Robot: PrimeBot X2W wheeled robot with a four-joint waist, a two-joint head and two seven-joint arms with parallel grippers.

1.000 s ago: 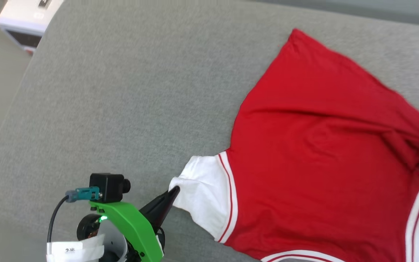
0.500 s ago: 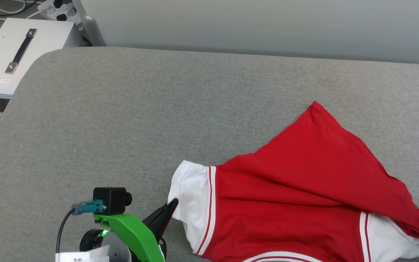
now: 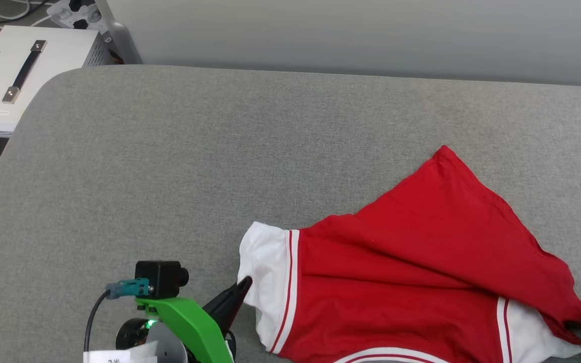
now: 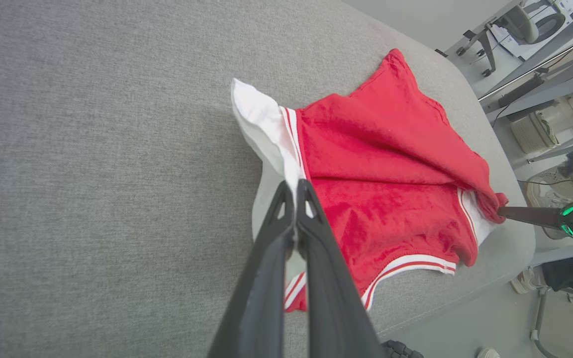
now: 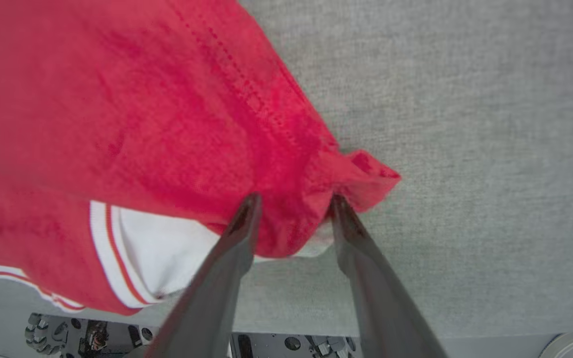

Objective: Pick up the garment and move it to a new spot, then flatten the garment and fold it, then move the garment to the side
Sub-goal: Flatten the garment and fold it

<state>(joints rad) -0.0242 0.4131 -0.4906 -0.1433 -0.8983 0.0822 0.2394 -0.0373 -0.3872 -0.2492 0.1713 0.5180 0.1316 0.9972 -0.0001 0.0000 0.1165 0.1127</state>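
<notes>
The garment, red with white sleeves and striped trim, lies rumpled on the grey cushioned surface at the front right, its lettering hidden. My left gripper is shut on the edge of the white left sleeve, and its fingers come together at the cloth in the left wrist view. At the garment's right end my right gripper stands open. Its fingers are spread either side of a bunched red corner that rests on the surface. In the head view that gripper sits at the right edge.
A white case with a black handle stands off the surface's rounded left corner, with a power strip behind it. A pale wall runs along the back. Beyond the surface's right edge are stands and equipment.
The head camera has tilted up, shifting the whole picture. The garment's far side has been drawn over part of the right sleeve. My right gripper's jaws have come apart around the red corner.
</notes>
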